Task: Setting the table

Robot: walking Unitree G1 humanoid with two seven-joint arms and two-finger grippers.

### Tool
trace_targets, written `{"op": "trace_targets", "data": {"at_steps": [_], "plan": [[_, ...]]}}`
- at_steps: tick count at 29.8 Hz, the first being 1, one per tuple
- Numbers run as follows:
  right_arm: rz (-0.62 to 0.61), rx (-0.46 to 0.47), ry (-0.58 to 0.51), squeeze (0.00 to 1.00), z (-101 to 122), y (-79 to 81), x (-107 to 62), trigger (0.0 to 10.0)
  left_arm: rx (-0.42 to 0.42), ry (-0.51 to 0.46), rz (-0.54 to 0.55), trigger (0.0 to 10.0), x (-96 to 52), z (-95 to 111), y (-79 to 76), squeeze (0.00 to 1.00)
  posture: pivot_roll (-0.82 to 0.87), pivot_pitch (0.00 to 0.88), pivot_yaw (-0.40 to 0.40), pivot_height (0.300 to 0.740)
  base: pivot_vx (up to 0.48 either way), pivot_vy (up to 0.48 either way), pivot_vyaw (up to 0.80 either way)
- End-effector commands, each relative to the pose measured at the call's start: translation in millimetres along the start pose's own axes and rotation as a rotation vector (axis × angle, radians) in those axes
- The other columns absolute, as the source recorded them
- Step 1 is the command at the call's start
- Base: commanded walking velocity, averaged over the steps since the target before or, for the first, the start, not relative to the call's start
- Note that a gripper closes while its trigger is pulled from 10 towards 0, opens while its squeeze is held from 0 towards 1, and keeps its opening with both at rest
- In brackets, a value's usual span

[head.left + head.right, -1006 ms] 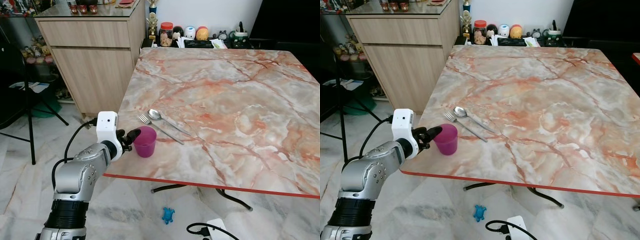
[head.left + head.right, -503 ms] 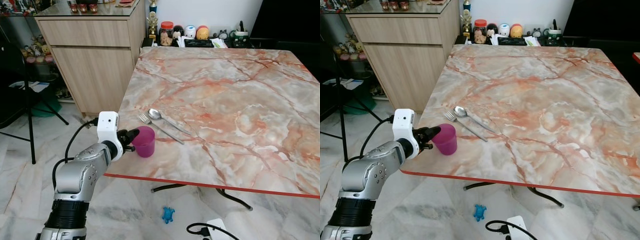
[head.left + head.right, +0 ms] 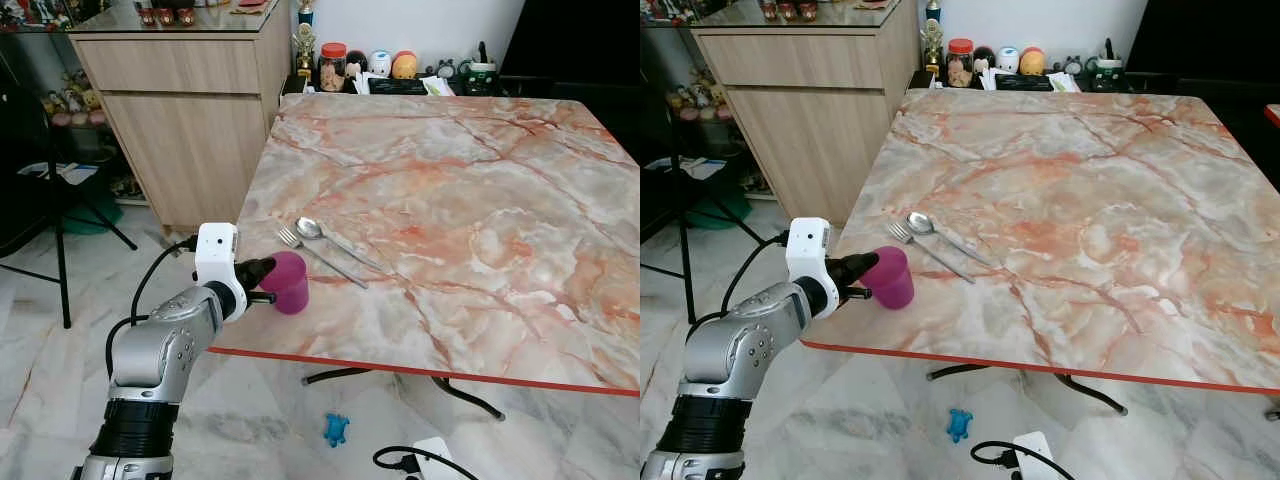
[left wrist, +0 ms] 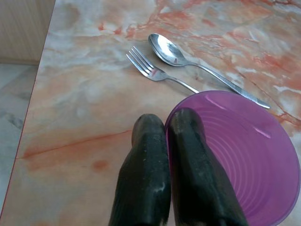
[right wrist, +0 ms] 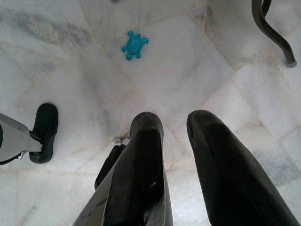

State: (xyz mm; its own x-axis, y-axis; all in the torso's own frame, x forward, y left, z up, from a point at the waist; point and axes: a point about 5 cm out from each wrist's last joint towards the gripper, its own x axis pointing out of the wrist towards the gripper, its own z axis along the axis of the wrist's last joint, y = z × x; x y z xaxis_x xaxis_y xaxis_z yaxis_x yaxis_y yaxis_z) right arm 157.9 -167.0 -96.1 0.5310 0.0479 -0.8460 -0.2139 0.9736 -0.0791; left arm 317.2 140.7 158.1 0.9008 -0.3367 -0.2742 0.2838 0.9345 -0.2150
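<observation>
Marble table (image 3: 480,200) beside wood cabinet (image 3: 190,110), near its left front corner: 1 purple cup (image 3: 290,281), rim pinched by left gripper (image 3: 262,272), 1 fork (image 3: 318,256), 1 spoon (image 3: 335,241); right gripper (image 5: 174,136) spread over floor.

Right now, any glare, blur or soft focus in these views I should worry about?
Left eye view: sharp and evenly lit, with only a mild sheen on the table. Left wrist view: the spoon and fork are crisp, with a bright highlight in the spoon's bowl; the left tool pinching the purple cup looks soft up close. Right wrist view: the floor is clear and the right tool slightly soft.
</observation>
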Motion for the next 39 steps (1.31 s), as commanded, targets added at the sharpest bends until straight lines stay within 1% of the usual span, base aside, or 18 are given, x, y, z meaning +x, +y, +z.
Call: {"op": "trace_targets", "data": {"at_steps": [1, 10, 13, 14, 17, 18, 19, 20, 22, 25, 26, 29, 30, 31, 32, 36, 37, 39], "plan": [[0.004, -0.004, 0.013, 0.0, -2.0, 0.0, -0.2, 10.0, 0.014, -0.025, -0.009, 0.0, -0.8, 5.8, -3.0, 0.0, 0.14, 0.022, -0.004, 0.74, 0.0, 0.0, 0.0], [0.004, -0.004, 0.013, 0.0, -2.1, -0.3, -0.3, 10.0, 0.005, -0.048, -0.02, 0.0, -0.9, 7.3, -5.0, 0.0, 0.14, 0.022, -0.005, 0.74, 0.0, 0.0, 0.0], [0.004, -0.006, 0.013, 0.0, -2.2, -0.3, -0.3, 10.0, -0.012, -0.105, -0.026, 0.0, -1.7, 12.5, -6.5, 0.0, 0.14, 0.022, -0.005, 0.74, 0.0, 0.0, 0.0], [0.003, -0.005, 0.013, 0.0, -2.1, -0.5, -0.3, 10.0, -0.014, -0.174, -0.015, 0.0, -3.8, 19.9, -6.0, 0.0, 0.14, 0.021, -0.005, 0.74, 0.0, 0.0, 0.0], [0.003, -0.005, 0.013, 0.0, -2.2, -0.7, -0.3, 10.0, -0.019, -0.242, -0.013, 0.0, -6.6, 27.4, -7.1, 0.0, 0.14, 0.022, -0.006, 0.74, 0.0, 0.0, 0.0], [0.002, -0.006, 0.013, 0.0, -2.2, -0.9, -0.3, 10.0, -0.027, -0.309, 0.004, 3.2, -9.4, 34.9, -7.9, 0.0, 0.14, 0.021, -0.009, 0.74, 0.0, 0.0, 0.0], [0.002, -0.006, 0.013, 0.0, -2.2, -0.9, -0.3, 10.0, -0.019, -0.346, 0.01, 10.0, -10.7, 38.4, -9.0, 0.0, 0.14, 0.021, -0.009, 0.74, 0.0, 0.0, 0.0], [0.002, -0.007, 0.012, 0.0, -2.1, -1.0, -0.3, 10.0, -0.012, -0.367, 0.013, 10.0, -11.4, 40.3, -9.9, 0.0, 0.14, 0.022, -0.01, 0.74, 0.0, 0.0, 0.0], [0.001, -0.005, 0.011, 0.0, -2.0, -1.2, -0.4, 10.0, 0.068, -0.425, 0.048, 10.0, -12.6, 43.5, -11.5, 0.0, 0.14, 0.022, -0.009, 0.74, 0.0, 0.0, 0.0], [-0.001, -0.003, 0.009, 0.0, -2.1, -1.3, -0.4, 10.0, 0.112, -0.476, 0.081, 10.0, -14.3, 42.4, -10.2, 0.0, 0.14, 0.021, -0.009, 0.74, 0.0, 0.0, 0.0], [-0.002, -0.002, 0.009, 0.0, -2.0, -1.4, -0.4, 10.0, 0.148, -0.496, 0.103, 10.0, -15.2, 40.3, -8.3, 0.0, 0.14, 0.019, -0.01, 0.74, 0.0, 0.0, 0.0], [-0.005, 0.003, 0.007, 0.0, -2.0, -1.4, -0.4, 10.0, 0.176, -0.52, 0.127, 10.0, -17.6, 35.7, -4.3, 0.0, 0.13, 0.019, -0.01, 0.74, 0.0, 0.0, 0.0], [-0.006, 0.004, 0.006, 0.0, -2.0, -1.6, -0.4, 10.0, 0.235, -0.539, 0.121, 10.0, -20.9, 33.0, -4.2, 0.0, 0.13, 0.019, -0.01, 0.74, 0.0, 0.0, 0.0], [-0.006, 0.004, 0.006, 0.0, -2.0, -1.6, -0.4, 10.0, 0.235, -0.539, 0.121, 10.0, -20.9, 33.0, -4.2, 0.0, 0.13, 0.019, -0.01, 0.74, 0.0, 0.0, 0.0], [-0.007, 0.003, 0.006, 0.0, -2.0, -1.8, -0.5, 10.0, 0.306, -0.557, 0.104, 10.0, -25.4, 30.8, -6.5, 0.0, 0.13, 0.02, -0.012, 0.74, 0.0, 0.0, 0.0], [-0.011, 0.004, 0.006, 0.0, -2.4, -2.8, -0.7, 10.0, 0.451, -0.593, 0.127, 10.0, -35.2, 25.3, -4.4, 0.0, 0.14, 0.02, -0.014, 0.74, 0.0, 0.0, 0.0], [-0.013, 0.003, 0.006, 0.0, -2.5, -3.2, -0.7, 10.0, 0.46, -0.596, 0.143, 10.0, -37.7, 22.7, -1.1, 0.0, 0.14, 0.019, -0.016, 0.74, 0.0, 0.0, 0.0], [-0.017, -0.001, 0.002, 0.0, -2.3, -3.7, -0.8, 10.0, 0.422, -0.595, 0.172, 10.0, -41.1, 19.9, 4.8, 0.0, 0.13, 0.016, -0.016, 0.74, 0.0, 0.0, 0.0]]}}
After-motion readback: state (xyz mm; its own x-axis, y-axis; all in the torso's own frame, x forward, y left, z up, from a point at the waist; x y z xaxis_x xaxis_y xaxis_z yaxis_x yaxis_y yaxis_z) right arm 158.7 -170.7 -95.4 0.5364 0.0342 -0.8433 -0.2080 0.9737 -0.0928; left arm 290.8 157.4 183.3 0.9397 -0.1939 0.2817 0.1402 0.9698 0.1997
